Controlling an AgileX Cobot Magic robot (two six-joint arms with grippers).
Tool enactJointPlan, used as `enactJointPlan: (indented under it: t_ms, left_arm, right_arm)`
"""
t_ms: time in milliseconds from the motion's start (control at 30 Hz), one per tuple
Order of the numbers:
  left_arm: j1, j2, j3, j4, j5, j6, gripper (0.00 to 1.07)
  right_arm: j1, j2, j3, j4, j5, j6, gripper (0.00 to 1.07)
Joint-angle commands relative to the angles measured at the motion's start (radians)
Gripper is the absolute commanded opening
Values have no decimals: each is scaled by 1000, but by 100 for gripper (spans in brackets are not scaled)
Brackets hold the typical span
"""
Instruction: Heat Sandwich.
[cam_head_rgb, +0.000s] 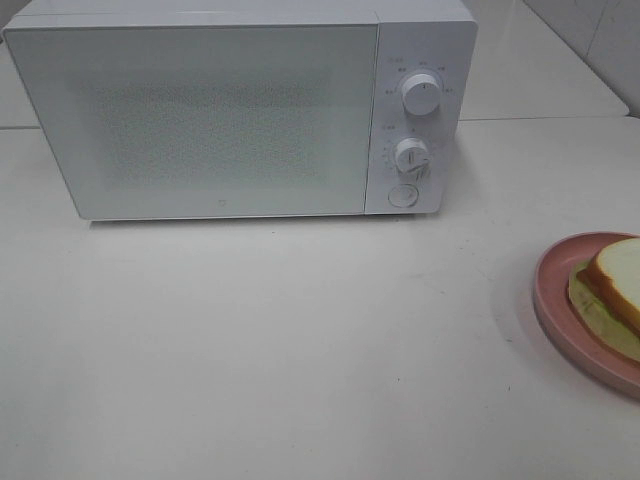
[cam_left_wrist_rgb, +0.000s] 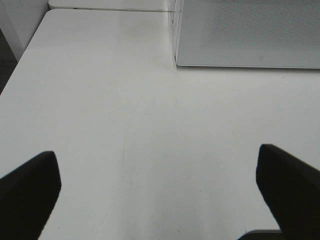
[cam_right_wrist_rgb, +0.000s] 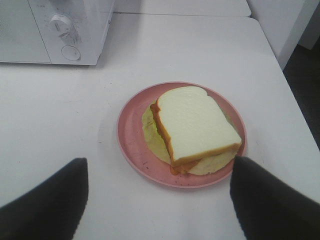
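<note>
On the white table (cam_head_rgb: 300, 340), a white microwave (cam_head_rgb: 200, 110) stood with its door shut, the sandwich (cam_right_wrist_rgb: 192, 127) lay on a pink plate (cam_right_wrist_rgb: 132, 135) at the right (partly cut off in the high view), right gripper (cam_right_wrist_rgb: 160, 200) jaws spread wide just short of the plate, left gripper (cam_left_wrist_rgb: 160, 192) likewise wide, apparently over bare tabletop.

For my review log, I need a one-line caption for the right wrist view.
Open right gripper above the sandwich on its pink plate, closed white microwave beyond.
</note>
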Motion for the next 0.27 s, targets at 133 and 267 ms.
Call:
enactJointPlan:
  t_ms: [133, 267]
  left_arm:
    - [1, -24, 4, -7, -11, -1, 100]
    - [1, -24, 4, -7, -11, -1, 100]
  right_arm:
    - [-8, -27, 0, 0, -15, -4, 74]
    - [-8, -27, 0, 0, -15, -4, 74]
